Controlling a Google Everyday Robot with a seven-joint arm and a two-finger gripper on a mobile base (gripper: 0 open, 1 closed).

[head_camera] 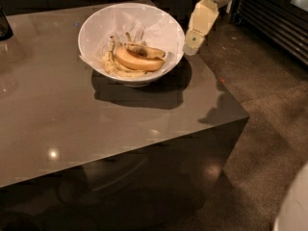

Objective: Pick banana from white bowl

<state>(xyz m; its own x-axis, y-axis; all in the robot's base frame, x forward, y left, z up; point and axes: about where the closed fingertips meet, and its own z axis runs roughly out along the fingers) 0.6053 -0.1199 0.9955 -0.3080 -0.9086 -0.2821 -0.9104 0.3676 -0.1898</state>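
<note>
The white bowl [159, 28] stands on the grey table at the back, right of the middle. In it a short pale yellow banana [147, 50] with dark brown patches lies behind a smoother orange-yellow banana [137, 62]. Limp pale peel strips [111, 61] lie to their left. My gripper [191, 46] hangs just outside the bowl's right rim, cream-coloured, pointing down and slightly left, at about rim height. It holds nothing that I can see.
A dark object [4, 25] stands at the table's far left edge. The table's right edge [226, 88] drops to a speckled floor. A dark slatted unit [274, 23] stands at the back right. A white rounded part [296, 206] shows at bottom right.
</note>
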